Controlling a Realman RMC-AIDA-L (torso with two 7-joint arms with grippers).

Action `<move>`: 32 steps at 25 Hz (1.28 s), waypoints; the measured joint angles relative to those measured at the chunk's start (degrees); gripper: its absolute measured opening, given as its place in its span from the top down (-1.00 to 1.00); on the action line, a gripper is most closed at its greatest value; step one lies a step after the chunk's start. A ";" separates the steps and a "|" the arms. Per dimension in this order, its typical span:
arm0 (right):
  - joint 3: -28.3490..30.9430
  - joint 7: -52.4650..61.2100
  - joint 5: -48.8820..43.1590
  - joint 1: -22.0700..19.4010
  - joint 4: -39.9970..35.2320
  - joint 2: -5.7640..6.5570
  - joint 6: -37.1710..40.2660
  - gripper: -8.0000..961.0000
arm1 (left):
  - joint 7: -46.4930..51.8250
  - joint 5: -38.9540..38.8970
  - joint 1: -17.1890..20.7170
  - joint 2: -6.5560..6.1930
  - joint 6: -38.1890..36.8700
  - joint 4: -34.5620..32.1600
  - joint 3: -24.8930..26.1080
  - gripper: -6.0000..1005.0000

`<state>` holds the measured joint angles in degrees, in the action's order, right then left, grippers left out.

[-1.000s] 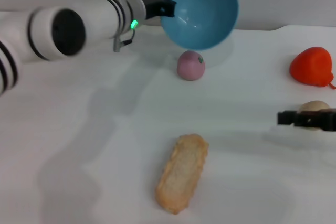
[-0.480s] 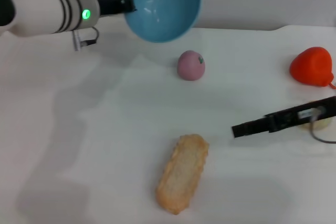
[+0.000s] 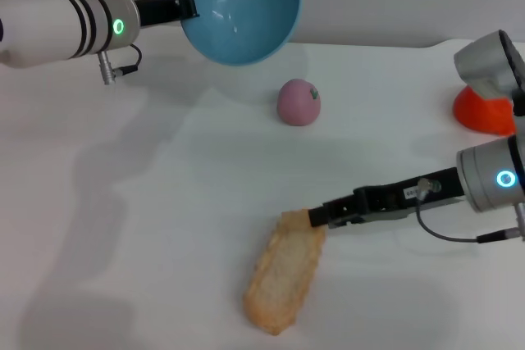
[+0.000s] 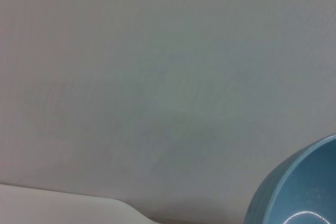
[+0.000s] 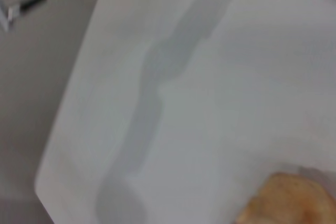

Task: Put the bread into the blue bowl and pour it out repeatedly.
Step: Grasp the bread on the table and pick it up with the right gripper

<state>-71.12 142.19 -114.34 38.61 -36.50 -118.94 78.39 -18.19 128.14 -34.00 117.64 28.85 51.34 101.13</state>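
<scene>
Far left: left gripper (image 3: 187, 6) clamped on rim of blue bowl (image 3: 239, 7), bowl held up off white table (image 3: 164, 227), tipped on its side, empty, glossy inside facing near. Pink ball (image 3: 298, 102) on table below bowl. Near centre: bread (image 3: 285, 270) flat on table. Right gripper (image 3: 316, 215) at bread's far end, finger spread impossible to tell. Far right: red toy (image 3: 482, 112)

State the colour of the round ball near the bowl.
Pink, with a small greenish mark; the ball shows best in the head view.
</scene>
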 joint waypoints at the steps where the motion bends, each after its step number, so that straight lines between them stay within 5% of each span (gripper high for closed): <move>1: -0.16 0.77 0.92 -0.32 0.52 -0.07 -0.76 0.18 | 0.00 0.00 0.01 0.03 -0.11 -0.04 -0.05 0.98; 17: -1.66 14.13 -6.21 -0.44 0.02 0.13 -0.47 0.21 | -0.01 -0.02 0.23 0.06 -0.38 -0.10 -0.19 0.97; 32: -10.00 13.83 -1.20 3.39 5.35 -0.42 -9.52 0.23 | -0.01 0.01 0.25 0.04 -1.18 -0.23 -0.15 0.98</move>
<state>-81.12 156.01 -115.54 42.01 -31.16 -119.35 68.87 -18.20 128.15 -33.75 117.68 27.67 51.10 100.98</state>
